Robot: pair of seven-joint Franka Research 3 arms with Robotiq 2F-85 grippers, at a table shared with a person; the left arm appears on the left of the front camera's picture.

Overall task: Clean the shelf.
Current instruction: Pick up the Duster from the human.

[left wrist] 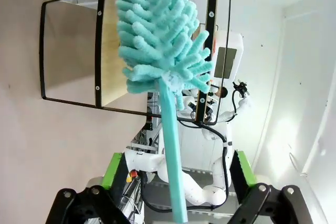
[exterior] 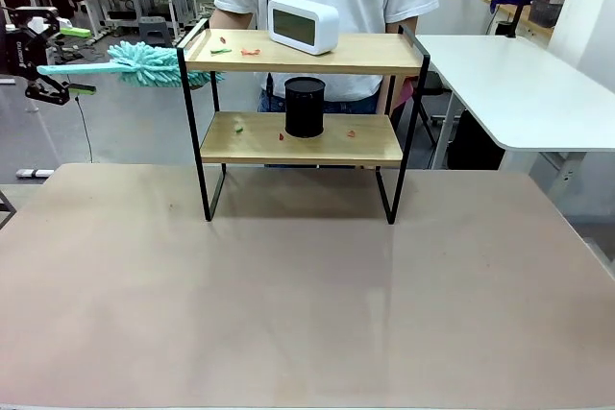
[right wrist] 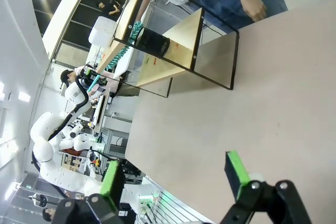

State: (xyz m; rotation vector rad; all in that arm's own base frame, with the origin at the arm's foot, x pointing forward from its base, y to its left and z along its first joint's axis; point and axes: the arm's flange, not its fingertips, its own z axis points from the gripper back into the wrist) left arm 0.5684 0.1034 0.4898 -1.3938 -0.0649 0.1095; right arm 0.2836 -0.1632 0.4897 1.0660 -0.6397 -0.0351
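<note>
Left claw (left wrist: 176,174) wide open, duster (left wrist: 157,30) handle between jaws, held level at shelf (exterior: 365,53) top | right claw (right wrist: 173,177) wide open

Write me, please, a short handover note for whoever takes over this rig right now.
Left gripper: jaws open, the teal duster handle runs between them; its head is at the left end of the shelf, level with the top board.
Right gripper: open, empty, over the table.
Clock on top board, black cup on lower.
Done: nothing evident; scraps lie on both boards.
To do: sweep both.
</note>
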